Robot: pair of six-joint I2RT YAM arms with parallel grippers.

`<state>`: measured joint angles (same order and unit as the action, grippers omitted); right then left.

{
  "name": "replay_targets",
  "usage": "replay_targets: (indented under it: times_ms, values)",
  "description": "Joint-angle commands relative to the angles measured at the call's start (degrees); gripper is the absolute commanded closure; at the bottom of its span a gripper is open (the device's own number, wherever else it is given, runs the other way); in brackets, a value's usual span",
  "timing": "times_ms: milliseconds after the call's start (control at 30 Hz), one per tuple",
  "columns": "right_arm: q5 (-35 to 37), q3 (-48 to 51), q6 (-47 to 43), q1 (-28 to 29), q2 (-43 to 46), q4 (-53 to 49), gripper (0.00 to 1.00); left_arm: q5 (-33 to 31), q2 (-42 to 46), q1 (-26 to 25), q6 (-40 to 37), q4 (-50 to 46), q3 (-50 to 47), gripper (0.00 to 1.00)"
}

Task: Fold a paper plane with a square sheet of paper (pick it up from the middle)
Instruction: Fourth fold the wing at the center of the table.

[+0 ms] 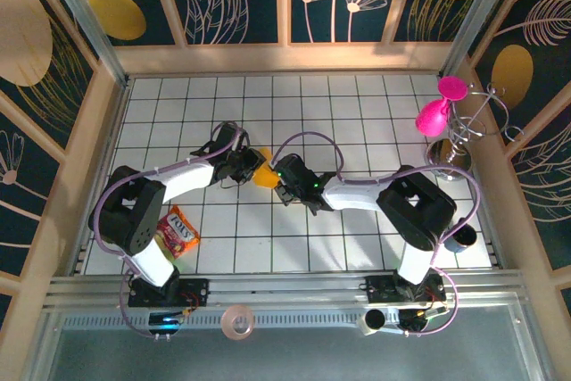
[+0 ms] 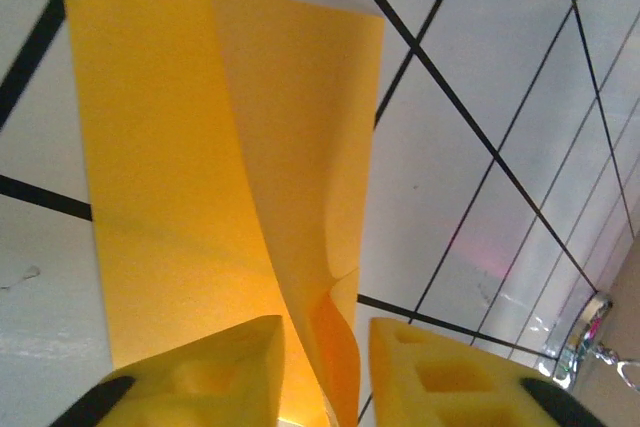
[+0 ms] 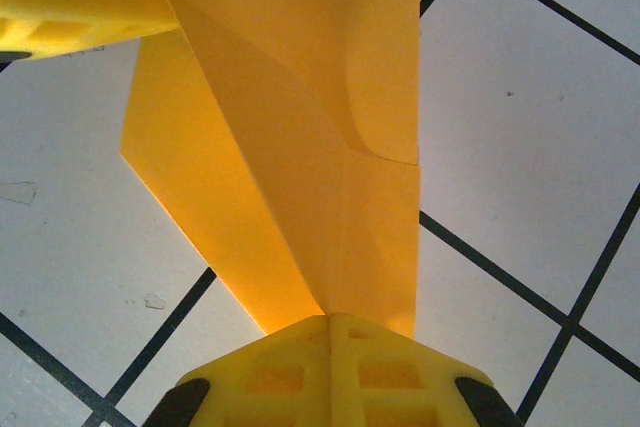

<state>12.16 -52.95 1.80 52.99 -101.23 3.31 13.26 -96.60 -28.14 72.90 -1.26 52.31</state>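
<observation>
So the table (image 1: 357,104) is a white tiled top with dark grid lines, boxed in by wooden walls on the left, far and right edges. Lying flat near the near-left corner is a crinkly red and orange snack packet (image 1: 178,232), and over by the right edge, toward the far corner, stands a wire stand (image 1: 466,136). There's also a greyish round thing (image 1: 461,236) by the near-right corner, half hidden by a cable, honestly can't tell what it is.
</observation>
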Motion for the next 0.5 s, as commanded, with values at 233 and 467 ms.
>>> replay_targets:
  times_ms: [233, 467]
  values:
    - [-0.39, -1.25, -0.32, 0.53, -1.31, 0.37, 0.81, 1.69, 0.62, -0.14, 2.86, 1.43, -1.10, 1.00]
    - [0.66, -2.20, 0.46, 0.58, -2.73, -0.27, 0.77, 1.84, 0.72, -0.16, 2.90, 1.26, -0.99, 1.00]
